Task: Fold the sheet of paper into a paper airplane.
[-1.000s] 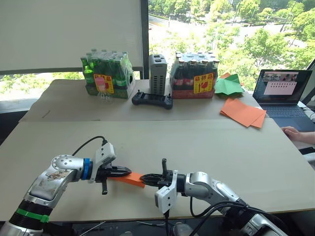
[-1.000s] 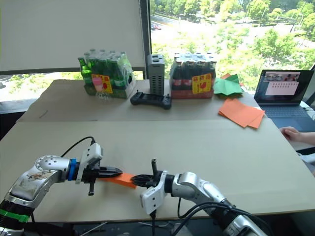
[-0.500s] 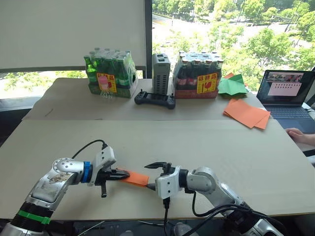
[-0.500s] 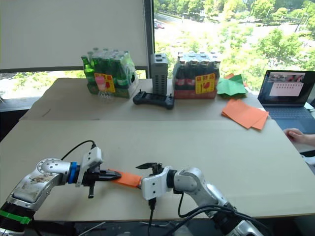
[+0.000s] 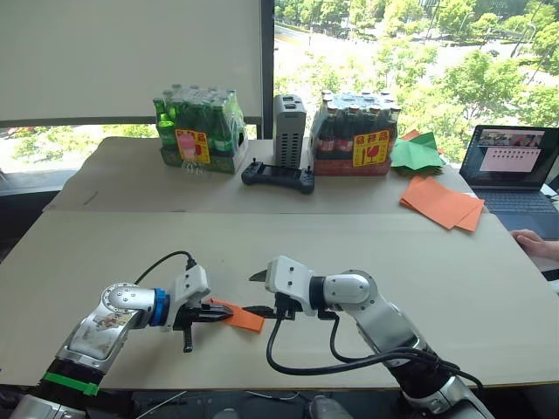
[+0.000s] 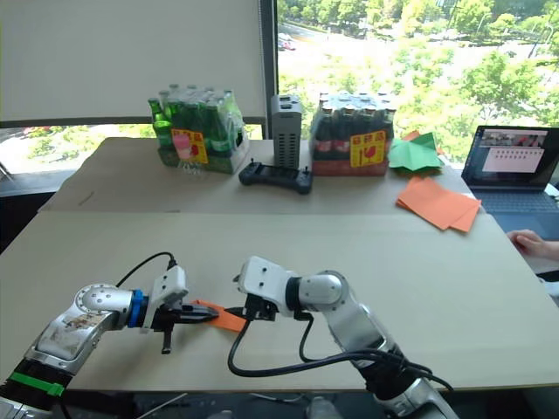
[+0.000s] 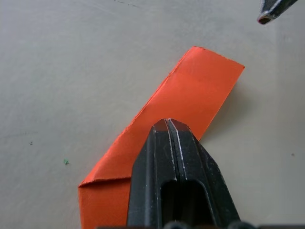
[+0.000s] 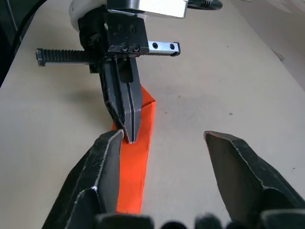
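Left gripper (image 5: pixel 217 312) is pinching the folded orange paper (image 5: pixel 242 316) near the table's (image 5: pixel 437 262) front edge, fingers clamped tight on it. Right gripper (image 8: pixel 162 157) has just let go and is swinging up with its jaws spread wide, so I'm guessing it's regrasping for another fold. Far side: orange stack (image 5: pixel 441 202), green paper (image 5: pixel 414 153), bottle packs (image 5: pixel 196 133), controller (image 5: pixel 277 177). Nothing's blocking.

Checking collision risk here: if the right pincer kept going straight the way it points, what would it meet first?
The right pincer is open and points at the paper and the left pincer shut on it. It would probably meet the paper's free end first, then the left fingers, though depth is hard to judge.
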You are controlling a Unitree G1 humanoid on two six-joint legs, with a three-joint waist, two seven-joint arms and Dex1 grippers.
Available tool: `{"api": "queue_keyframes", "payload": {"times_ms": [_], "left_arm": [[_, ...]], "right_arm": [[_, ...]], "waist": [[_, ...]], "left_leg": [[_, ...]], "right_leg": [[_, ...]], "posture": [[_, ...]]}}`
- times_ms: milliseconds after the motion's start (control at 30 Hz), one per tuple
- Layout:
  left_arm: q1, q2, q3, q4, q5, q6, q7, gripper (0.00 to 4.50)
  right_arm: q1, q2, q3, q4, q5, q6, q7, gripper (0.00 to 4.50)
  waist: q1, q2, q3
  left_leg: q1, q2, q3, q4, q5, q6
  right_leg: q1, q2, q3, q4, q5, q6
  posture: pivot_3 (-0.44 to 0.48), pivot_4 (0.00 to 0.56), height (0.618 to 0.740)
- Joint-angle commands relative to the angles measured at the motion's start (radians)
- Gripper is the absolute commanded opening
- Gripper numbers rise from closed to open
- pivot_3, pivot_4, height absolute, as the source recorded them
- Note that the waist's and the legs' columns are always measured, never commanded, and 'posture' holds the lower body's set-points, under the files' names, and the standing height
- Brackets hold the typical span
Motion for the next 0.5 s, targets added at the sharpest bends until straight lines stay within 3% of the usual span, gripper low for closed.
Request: {"api": "queue_keyframes", "payload": {"times_ms": [33,200,500], "left_arm": [[-0.008,-0.010,-0.022,0.035,0.031,0.003,0.006,0.00],[-0.021,-0.010,-0.017,0.056,0.030,-0.002,0.002,0.00],[-0.036,-0.007,-0.010,0.067,0.030,-0.009,-0.001,0.00]], "right_arm": [[-0.031,0.027,0.033,0.055,-0.011,0.015,-0.027,1.81],[-0.047,0.047,0.074,0.143,-0.030,0.000,-0.048,0.03],[-0.041,0.057,0.128,0.219,-0.067,-0.029,-0.056,0.03]], "waist": [[0.002,0.000,0.000],[0.000,0.000,0.000],[-0.003,0.000,0.000]], "left_leg": [[0.000,0.000,0.000,0.000,0.000,0.000],[0.000,0.000,0.000,0.000,0.000,0.000],[0.001,0.000,0.000,-0.001,0.000,0.000]], "right_leg": [[0.000,0.000,0.000,0.000,0.000,0.000],[0.000,0.000,0.000,0.000,0.000,0.000],[0.000,0.000,0.000,0.000,0.000,0.001]], "posture": [[0.000,0.150,0.733],[0.000,0.150,0.733],[0.000,0.150,0.733]]}}
